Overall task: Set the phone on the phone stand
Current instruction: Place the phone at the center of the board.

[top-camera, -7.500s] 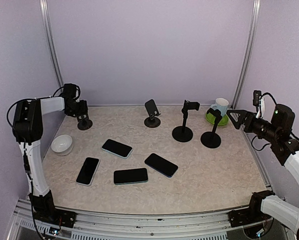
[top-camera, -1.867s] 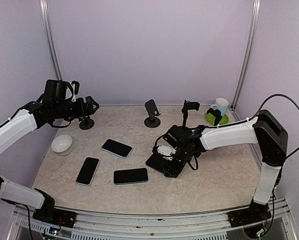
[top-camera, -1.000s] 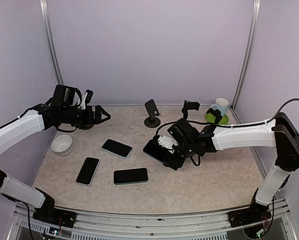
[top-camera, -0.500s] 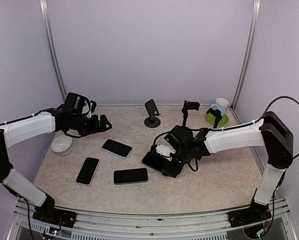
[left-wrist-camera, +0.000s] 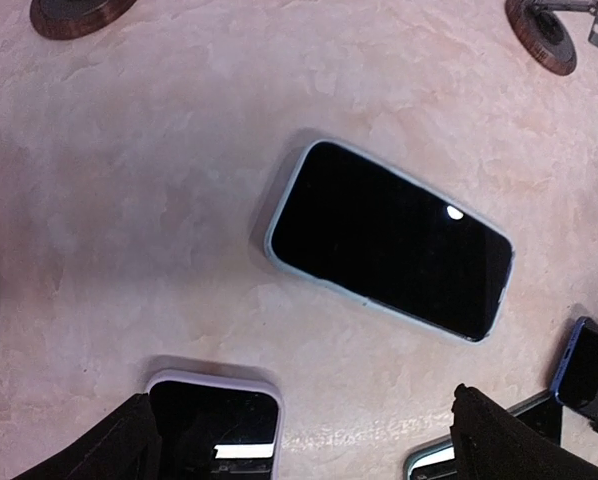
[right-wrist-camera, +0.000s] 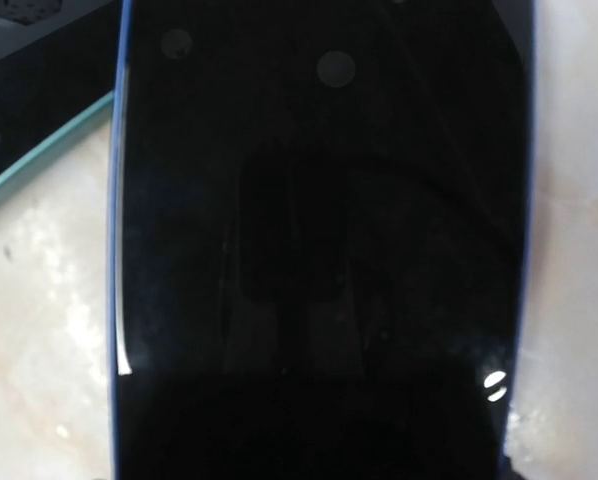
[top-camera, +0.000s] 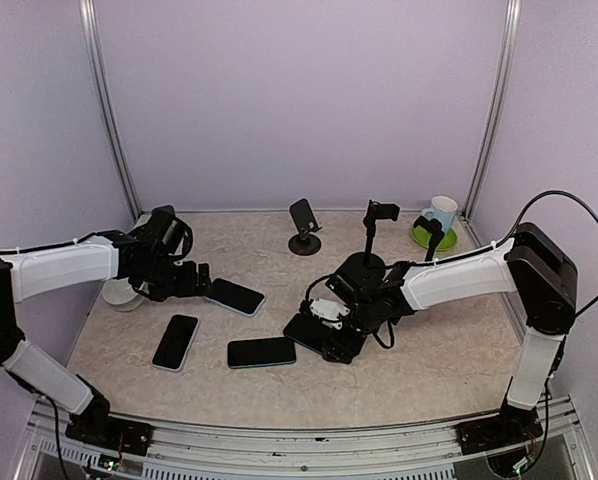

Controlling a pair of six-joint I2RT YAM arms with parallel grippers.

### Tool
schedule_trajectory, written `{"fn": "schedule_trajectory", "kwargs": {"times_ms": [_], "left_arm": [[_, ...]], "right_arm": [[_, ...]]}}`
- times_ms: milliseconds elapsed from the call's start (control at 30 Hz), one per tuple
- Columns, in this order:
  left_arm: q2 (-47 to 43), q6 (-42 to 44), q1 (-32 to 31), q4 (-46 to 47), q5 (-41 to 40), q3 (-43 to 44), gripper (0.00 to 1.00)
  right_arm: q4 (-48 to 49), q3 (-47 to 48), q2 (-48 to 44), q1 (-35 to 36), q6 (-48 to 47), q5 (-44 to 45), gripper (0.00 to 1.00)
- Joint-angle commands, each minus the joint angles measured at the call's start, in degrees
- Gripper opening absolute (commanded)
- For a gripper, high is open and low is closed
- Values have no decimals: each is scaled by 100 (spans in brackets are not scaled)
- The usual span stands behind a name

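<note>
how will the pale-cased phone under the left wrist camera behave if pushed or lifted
The pale-cased phone is a flat slab with straight edges, so probably stiff. Its glossy screen shows a glare spot, so it may slip under a pinch. Lying flat on the table, it would likely slide rather than tip when pushed.

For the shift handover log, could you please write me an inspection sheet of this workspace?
Surface: beige marbled table, no spills seen.
Job's things: blue phone under the right gripper; pale phone, lilac phone and teal phone lying flat; short stand, tall stand and second tall stand empty at the back.
Clutter: bowl; mug on green plate.
Grippers: left gripper open above pale phone; right gripper opening over blue phone.
Cables: black cable arching over right arm.
Surroundings: lilac walls, metal posts.
</note>
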Motion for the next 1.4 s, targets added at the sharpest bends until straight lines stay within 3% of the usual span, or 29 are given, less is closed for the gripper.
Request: {"fn": "schedule_trajectory", "kwargs": {"times_ms": [0, 67, 133, 667, 1167, 1367], "left_arm": [[-236, -243, -136, -502, -562, -296, 99], [-332, -296, -142, -574, -578, -453, 99], [-458, -385, -145, -644, -588, -608, 99], [-327, -1114, -408, -899, -595, -1070, 99], [-161, -1616, -430, -315, 41, -1818, 99], [-223, -1708, -720, -234, 124, -1923, 99]], "right_arm": [[-171, 42, 50, 48, 48, -125, 84], [-203, 66, -79, 48, 59, -146, 96], [-246, 102, -229, 52, 68, -201, 100], [-440, 376, -1333, 49, 209, 192, 100], [-328, 186, -1682, 50, 190, 346, 100], [-357, 167, -1657, 50, 185, 338, 100]]}}
